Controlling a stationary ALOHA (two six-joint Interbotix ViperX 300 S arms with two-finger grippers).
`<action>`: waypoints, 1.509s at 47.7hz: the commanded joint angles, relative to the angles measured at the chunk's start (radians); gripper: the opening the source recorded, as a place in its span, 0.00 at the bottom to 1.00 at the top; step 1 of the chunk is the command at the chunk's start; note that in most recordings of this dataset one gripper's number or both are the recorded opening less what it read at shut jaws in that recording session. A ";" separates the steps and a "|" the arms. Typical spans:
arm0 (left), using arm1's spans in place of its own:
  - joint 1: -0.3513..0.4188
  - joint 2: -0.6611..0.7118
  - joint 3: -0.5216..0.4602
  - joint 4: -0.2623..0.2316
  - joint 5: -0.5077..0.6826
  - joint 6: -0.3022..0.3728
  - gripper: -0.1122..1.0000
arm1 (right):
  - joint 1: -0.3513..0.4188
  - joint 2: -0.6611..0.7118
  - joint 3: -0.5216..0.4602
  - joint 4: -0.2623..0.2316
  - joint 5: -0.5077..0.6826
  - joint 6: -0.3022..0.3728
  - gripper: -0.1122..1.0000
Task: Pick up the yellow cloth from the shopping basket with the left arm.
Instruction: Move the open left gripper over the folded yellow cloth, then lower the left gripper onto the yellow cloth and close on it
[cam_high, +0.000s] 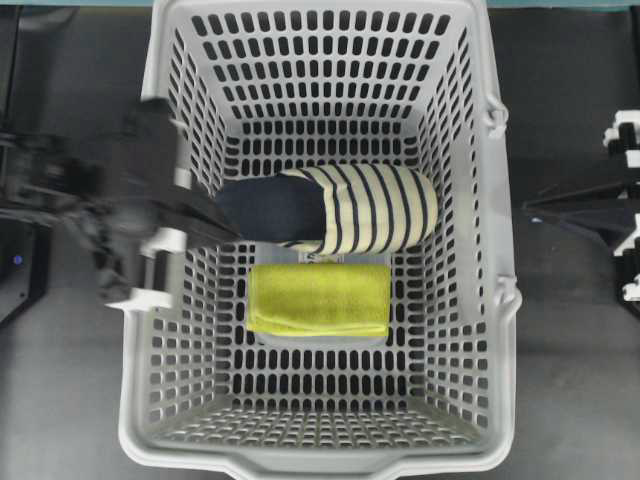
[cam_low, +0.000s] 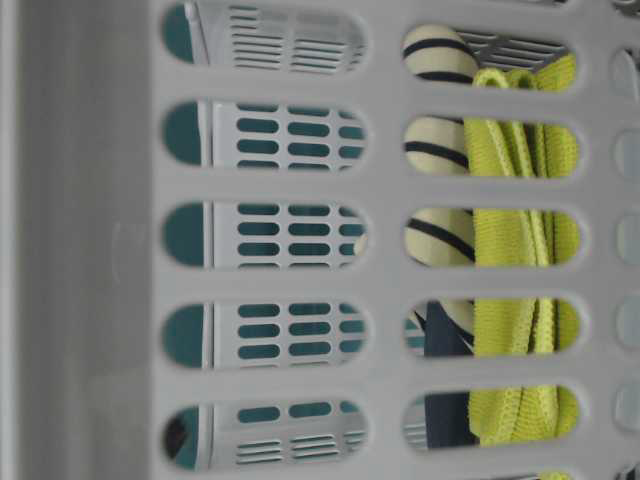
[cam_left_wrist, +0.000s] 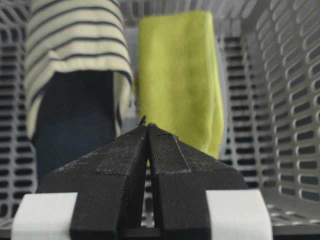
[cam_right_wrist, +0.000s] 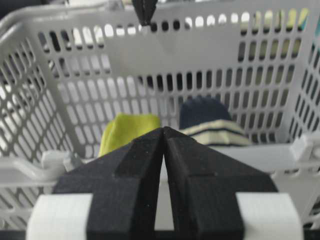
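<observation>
We find the yellow cloth (cam_high: 318, 298) lying folded flat on the floor of the shopping basket (cam_high: 500, 330), just beside but not touching the navy and cream striped fabric item (cam_high: 330, 208).

The left gripper (cam_left_wrist: 146, 125) sits inside the basket over the left wall, fingers pressed together and holding nothing. Its tip points roughly at the gap between the two fabrics, over the navy end in the overhead view.

The right gripper (cam_right_wrist: 163, 129) is parked outside the basket, fingers likewise together.

Risks as we judge them:
- With the fingers together, a descent would only push the cloth; they must part first.
- Aim sits close to the striped item, so one finger could catch it and lift both fabrics.
- The cloth lies flat on the perforated floor; a shallow pinch may take only the top fold and let it unfurl.
- The basket wall is close to the arm, so contact could shift the basket.
</observation>
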 joint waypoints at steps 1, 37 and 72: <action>-0.002 0.061 -0.089 0.005 0.058 0.000 0.10 | 0.008 0.000 -0.025 0.003 0.008 0.002 0.12; -0.058 0.460 -0.348 0.005 0.232 -0.018 0.87 | 0.026 -0.006 -0.023 0.005 0.003 0.020 0.80; -0.061 0.551 -0.276 0.005 0.232 -0.080 0.55 | 0.015 -0.017 -0.023 0.003 0.067 0.020 0.80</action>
